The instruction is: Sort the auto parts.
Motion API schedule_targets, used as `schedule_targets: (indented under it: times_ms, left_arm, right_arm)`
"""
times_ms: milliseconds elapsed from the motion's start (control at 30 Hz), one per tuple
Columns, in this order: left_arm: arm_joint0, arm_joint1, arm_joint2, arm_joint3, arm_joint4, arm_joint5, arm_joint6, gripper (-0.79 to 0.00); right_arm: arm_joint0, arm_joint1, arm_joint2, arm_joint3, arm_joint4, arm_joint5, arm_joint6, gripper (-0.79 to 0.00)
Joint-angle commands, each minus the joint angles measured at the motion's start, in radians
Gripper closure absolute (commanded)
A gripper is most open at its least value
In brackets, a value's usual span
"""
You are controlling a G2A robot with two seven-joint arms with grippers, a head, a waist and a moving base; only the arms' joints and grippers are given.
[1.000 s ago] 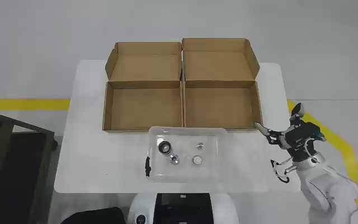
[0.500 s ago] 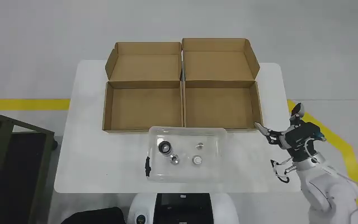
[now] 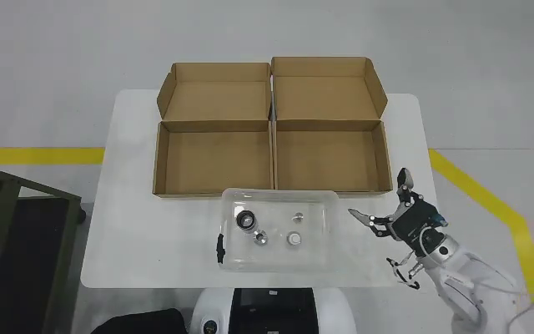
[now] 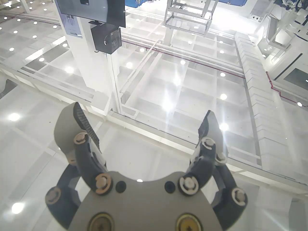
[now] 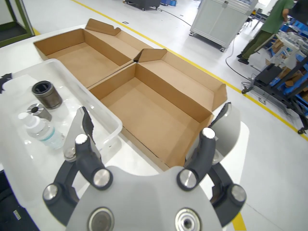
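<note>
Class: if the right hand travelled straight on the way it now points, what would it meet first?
Most likely the near wall of the right cardboard box, beside the clear tray. How high the right hand sits is unclear, so it may pass over.

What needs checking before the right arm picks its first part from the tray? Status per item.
1. Right gripper open: ok, fingers spread, beside the clear tray, not over it.
2. Left gripper out of the way: ok, open, facing the ceiling.
3. Parts far enough apart to grasp: ok. The bearing, metal cylinder and small bottle stand apart in the tray.
4. Left box and right box ready: ok, both lids folded back.
5. Which box takes which part: cannot tell.
6. Black piece at the tray's edge, part or fitting: cannot tell.
</note>
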Motion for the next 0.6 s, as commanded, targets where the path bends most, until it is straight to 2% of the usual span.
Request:
schedule_targets:
  times_ms: [0,167,567]
  left_arm:
    - [0.000,0.000,0.000,0.000,0.000,0.000,0.000,-0.785]
    - [0.000,0.000,0.000,0.000,0.000,0.000,0.000,-0.785]
    - [0.000,0.000,0.000,0.000,0.000,0.000,0.000,-0.785]
  right_arm:
    - [-0.004,0.001,-0.036,-0.007,-0.012,-0.022,-0.002,-0.785]
    - [0.002,0.006,-0.115,-0.010,-0.047,-0.073,0.002,-0.785]
    - [0.026,0.021,-0.217,0.006,-0.075,-0.168,0.050,-0.785]
